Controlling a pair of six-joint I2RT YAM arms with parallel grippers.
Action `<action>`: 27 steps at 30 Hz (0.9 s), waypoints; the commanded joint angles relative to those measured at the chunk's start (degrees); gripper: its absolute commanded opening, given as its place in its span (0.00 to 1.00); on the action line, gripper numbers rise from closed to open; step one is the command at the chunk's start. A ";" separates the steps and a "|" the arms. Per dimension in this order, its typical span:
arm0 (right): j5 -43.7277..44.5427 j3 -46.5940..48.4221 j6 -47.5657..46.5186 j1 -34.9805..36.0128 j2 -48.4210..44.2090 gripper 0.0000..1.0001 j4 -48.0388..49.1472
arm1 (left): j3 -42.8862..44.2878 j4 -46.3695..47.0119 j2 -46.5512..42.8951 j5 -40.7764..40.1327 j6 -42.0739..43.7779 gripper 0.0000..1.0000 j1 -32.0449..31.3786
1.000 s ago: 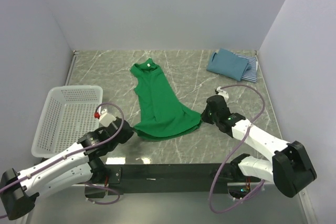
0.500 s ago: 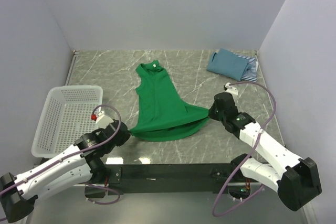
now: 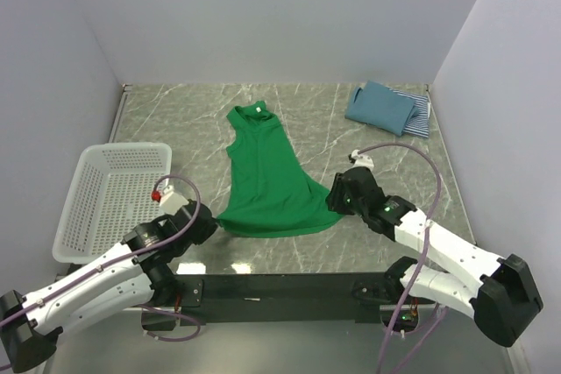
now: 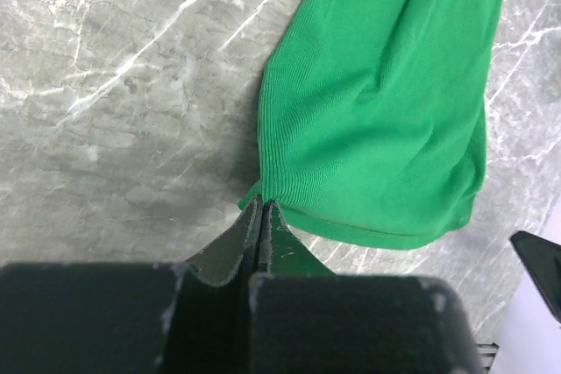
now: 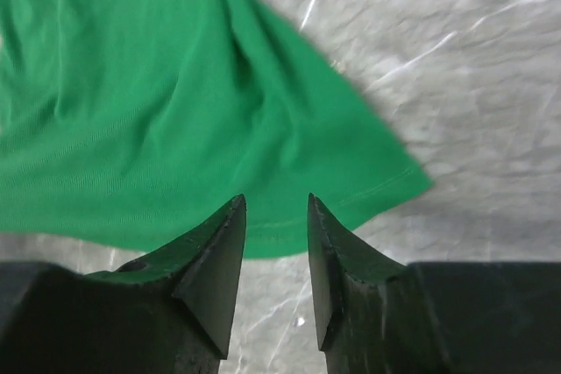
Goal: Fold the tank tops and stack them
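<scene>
1. The right gripper [image 5: 274,202] has just let go. Its fingers now stand narrowly apart with nothing between them, over the lower right hem corner of the green tank top [image 5: 131,85]. A moment ago they were shut on that corner and pulling it out to the right.
2. The left gripper [image 4: 261,209] is still pinched shut on the lower left hem corner, at the bottom centre of the left wrist view.
3. The top has shifted slightly right of where it lay a second ago. It now lies flat in the middle of the table [image 3: 175,120], collar toward the top of the overhead frame and hem spread wide toward the arms.
4. My judgement is that the spreading is nearly done and the folding comes next.
5. The teal top [image 3: 379,104] lies folded on the striped top [image 3: 422,116] at upper right, so this is the last one.
6. A small white tag [image 3: 260,111] sits at the collar, but no writing or brand is legible anywhere.
</scene>
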 commanded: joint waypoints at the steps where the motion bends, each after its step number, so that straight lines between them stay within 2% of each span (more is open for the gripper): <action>1: 5.29 -0.50 2.49 1.04 1.05 0.44 -0.10 | 0.85 -1.69 -2.16 -1.62 -1.66 0.01 0.28; 5: 8.65 -1.55 4.17 -2.82 1.15 0.43 -0.90 | 1.56 -8.17 -5.59 -5.48 -5.34 0.01 0.28; 9: 5.85 -1.65 3.21 -5.64 2.98 0.43 1.03 | 1.91 -8.73 -8.41 -6.29 -5.01 0.01 0.28; 16: 0.40 -3.23 3.47 -5.30 9.40 0.44 4.02 | 2.43 -9.08 -6.92 -6.37 -4.12 0.01 0.28; 27: -2.33 -5.95 7.95 -0.03 10.28 0.45 6.48 | 4.46 -7.15 -5.78 -6.46 -1.23 0.01 0.28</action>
